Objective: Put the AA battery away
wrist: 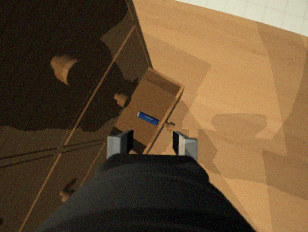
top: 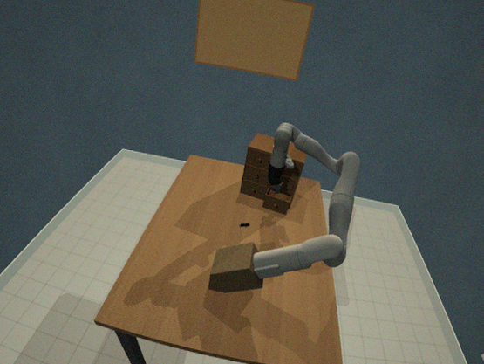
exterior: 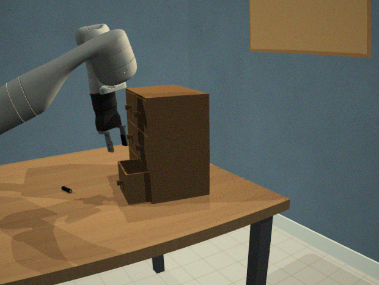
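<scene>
The black AA battery (top: 244,224) (exterior: 66,189) lies on the table in front of the chest. The small chest (top: 259,142) (exterior: 180,137) stands upright at the back of the table. Its bottom right drawer (top: 276,205) (exterior: 134,188) (wrist: 153,95) is pulled out partway; the other drawers look pushed in. A small blue cylinder (wrist: 148,118), battery-like, lies in the open drawer; I cannot read its kind. My gripper (top: 276,189) (exterior: 117,148) (wrist: 152,139) is open and empty. It points down above the open drawer, close to the chest front.
Knobs stick out of the drawer fronts, one (exterior: 139,148) (wrist: 120,99) close to the gripper. A brown block (top: 233,262) stands on the table (top: 162,242) (exterior: 183,223) by the arm's base. The arm reaches around the right side of the table.
</scene>
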### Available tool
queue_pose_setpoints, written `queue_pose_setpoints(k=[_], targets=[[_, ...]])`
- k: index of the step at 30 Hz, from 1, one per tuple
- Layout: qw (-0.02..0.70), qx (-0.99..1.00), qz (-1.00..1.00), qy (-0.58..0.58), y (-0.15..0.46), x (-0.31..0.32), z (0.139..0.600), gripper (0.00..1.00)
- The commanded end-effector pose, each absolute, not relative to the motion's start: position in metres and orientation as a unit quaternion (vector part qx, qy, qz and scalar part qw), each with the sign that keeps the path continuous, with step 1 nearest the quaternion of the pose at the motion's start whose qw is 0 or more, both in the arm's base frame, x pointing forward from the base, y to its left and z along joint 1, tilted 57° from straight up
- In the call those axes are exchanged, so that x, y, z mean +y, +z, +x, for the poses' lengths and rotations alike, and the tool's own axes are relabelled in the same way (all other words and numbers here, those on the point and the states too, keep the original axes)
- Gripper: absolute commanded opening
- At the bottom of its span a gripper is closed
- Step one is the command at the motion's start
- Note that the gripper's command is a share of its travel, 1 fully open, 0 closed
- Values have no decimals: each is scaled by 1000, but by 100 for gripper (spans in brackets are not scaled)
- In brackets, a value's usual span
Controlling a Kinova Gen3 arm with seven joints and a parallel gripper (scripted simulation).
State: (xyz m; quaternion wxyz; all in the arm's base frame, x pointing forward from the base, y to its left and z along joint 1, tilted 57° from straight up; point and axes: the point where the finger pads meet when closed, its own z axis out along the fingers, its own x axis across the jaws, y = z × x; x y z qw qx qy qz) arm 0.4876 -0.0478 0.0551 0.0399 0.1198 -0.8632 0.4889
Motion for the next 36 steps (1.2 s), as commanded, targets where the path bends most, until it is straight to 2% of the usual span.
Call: queue_pose_setpoints(k=[1, 36], targets=[[37, -864, 117, 489, 56, -46, 488, 100], [-24, -868, -8, 495, 61, -32, 476, 100]])
